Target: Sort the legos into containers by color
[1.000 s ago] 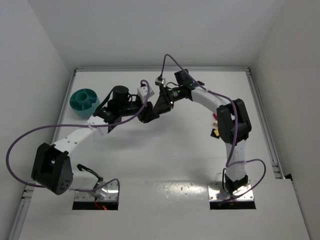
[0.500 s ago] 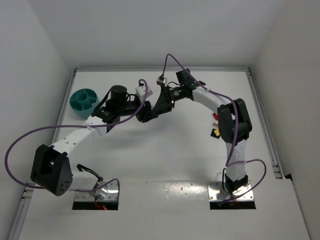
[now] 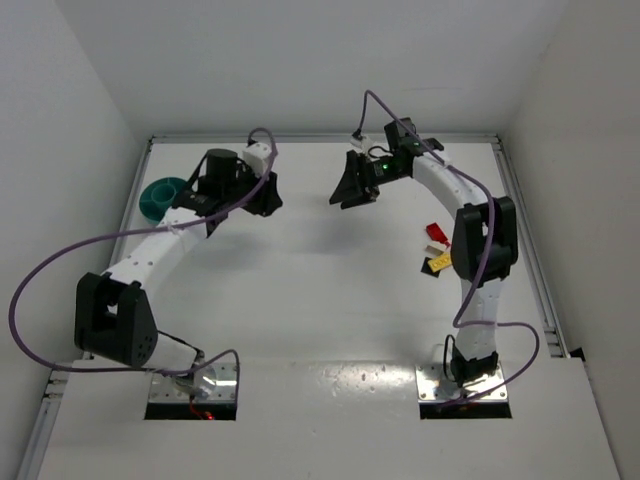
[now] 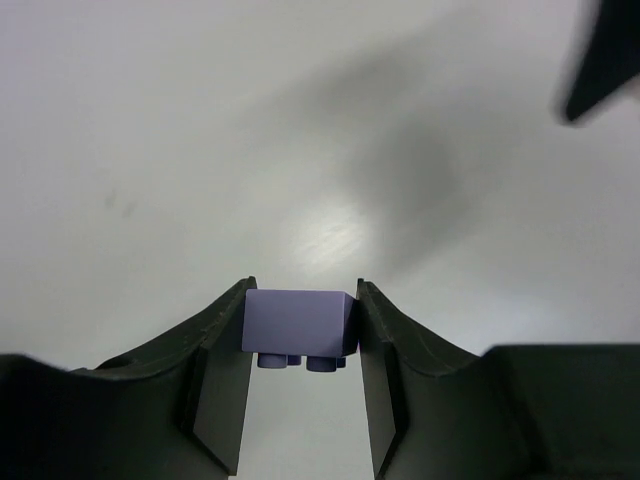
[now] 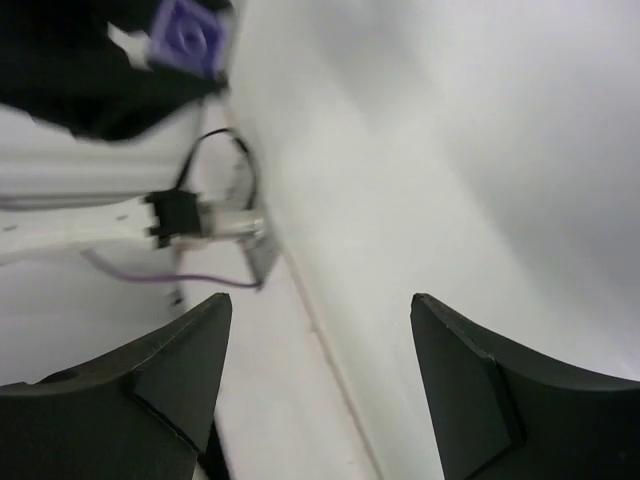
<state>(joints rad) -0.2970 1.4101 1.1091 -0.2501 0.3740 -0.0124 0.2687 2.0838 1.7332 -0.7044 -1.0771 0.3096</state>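
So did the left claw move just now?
Yes. The left gripper, clamping the blue brick, has swung left, ending much closer to the teal bowl in the top view.

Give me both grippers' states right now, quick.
Left gripper: closed, holding a small pale-blue plastic lego brick.
Right gripper: open, holding nothing.

the small plastic lego brick (image 4: 298,322) is showing lavender-blue against the matte black left gripper (image 4: 303,292). the round plastic bowl (image 3: 157,196) is showing plain teal. a tiny red brick (image 3: 436,232) and a tiny yellow brick (image 3: 439,263) are standing out on the plain white table (image 3: 320,290).
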